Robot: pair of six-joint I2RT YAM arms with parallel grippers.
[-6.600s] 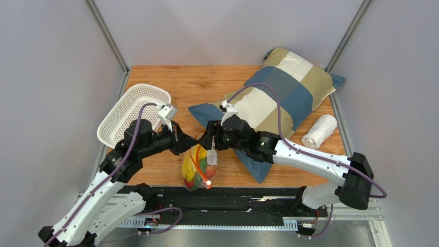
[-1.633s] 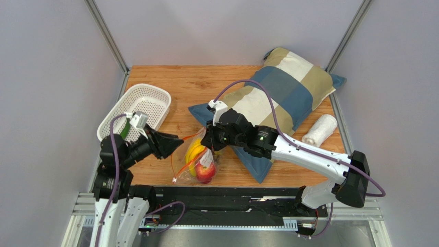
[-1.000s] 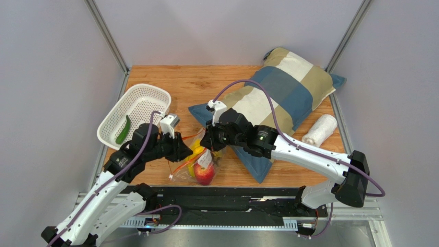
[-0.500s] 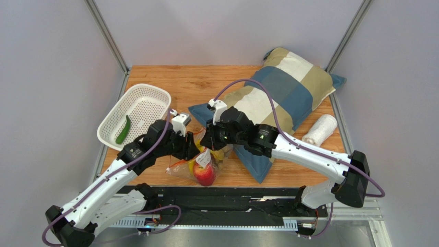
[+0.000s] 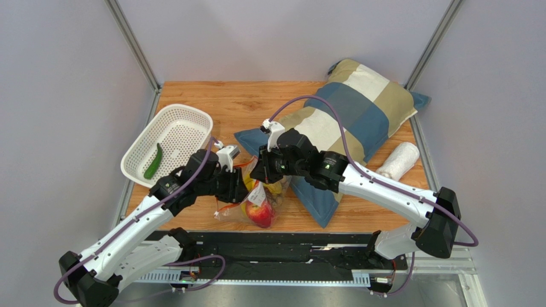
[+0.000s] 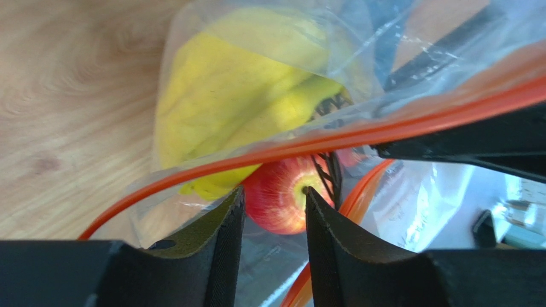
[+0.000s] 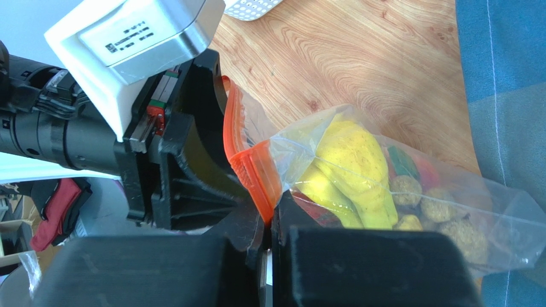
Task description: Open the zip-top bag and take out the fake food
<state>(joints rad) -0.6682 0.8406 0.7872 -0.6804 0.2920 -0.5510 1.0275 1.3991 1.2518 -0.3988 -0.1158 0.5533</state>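
At the left of the overhead view, a white mesh basket [image 5: 168,142] on the wooden table [image 5: 237,102] holds one slim green vegetable [image 5: 153,161], apparently the only piece of fake food removed so far. Just to its right, the left hand [image 5: 238,187] has its tips at the mouth of the clear zip-top bag [image 5: 251,203]. The bag sits at the lower centre of the frame, its mouth lifted between the two hands and its body trailing toward the bottom edge. Seen from the left wrist, that hand's fingers [image 6: 224,236] stand spread with nothing gripped, the orange zipper strip [image 6: 359,131] crossing just above their tips. A red apple [image 6: 282,195] sits dead ahead, just beyond the gap, with the banana [image 6: 237,109] above it in that frame, behind the plastic. On the bag's other side, the right hand [image 5: 261,171] is pressed together on the zipper strip, pinching one lip and holding the mouth up. Its wrist view shows the banana and a brownish grape bunch [image 7: 442,208] deeper in the bag, toward the right of that frame. The left hand is the nearer to the fruit, and the next pick looks to turn on a short, straight advance onto the apple with the lip held raised by the right. Farther right lie a patchwork pillow [image 5: 349,105] and a white towel roll [image 5: 397,163].
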